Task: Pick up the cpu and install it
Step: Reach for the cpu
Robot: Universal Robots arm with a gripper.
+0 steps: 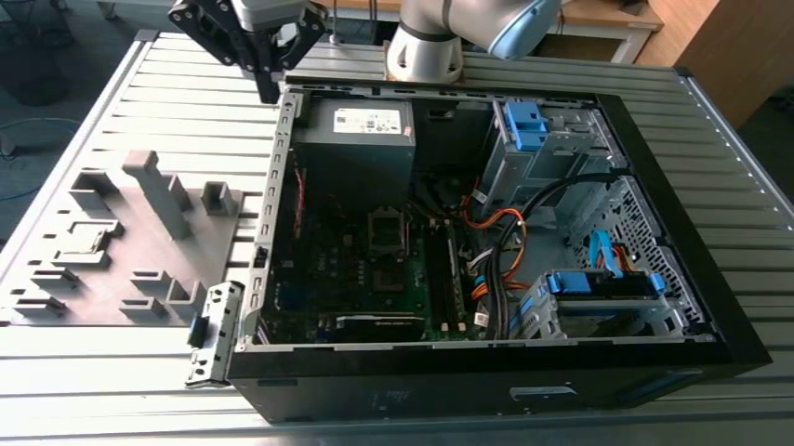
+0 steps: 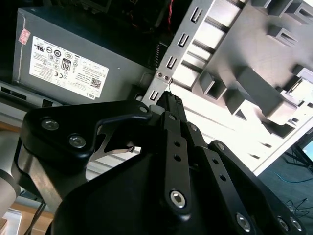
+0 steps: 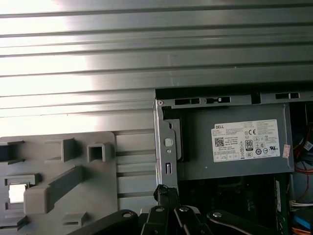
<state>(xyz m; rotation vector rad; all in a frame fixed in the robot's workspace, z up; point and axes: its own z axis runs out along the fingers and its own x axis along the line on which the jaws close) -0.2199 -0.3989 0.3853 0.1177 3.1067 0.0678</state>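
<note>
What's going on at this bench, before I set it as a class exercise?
A robot arm is working at an open computer case on a slatted metal table. Its gripper is shut and empty, and hangs over the corner of the case next to the grey power supply. The cpu lies in a recess of the grey holder tray on the exterior view's left, not yet picked up.

In the first wrist view, hard glare bleached the slatted table (image 3: 73, 49) beyond the claw (image 3: 166, 192), whitest farthest from it. In the exterior view the light was uneven, and the open case (image 1: 281, 186) beside the claw sank into shadow inside. In the second wrist view the claw's black body stood dark against the overexposed table.
</note>
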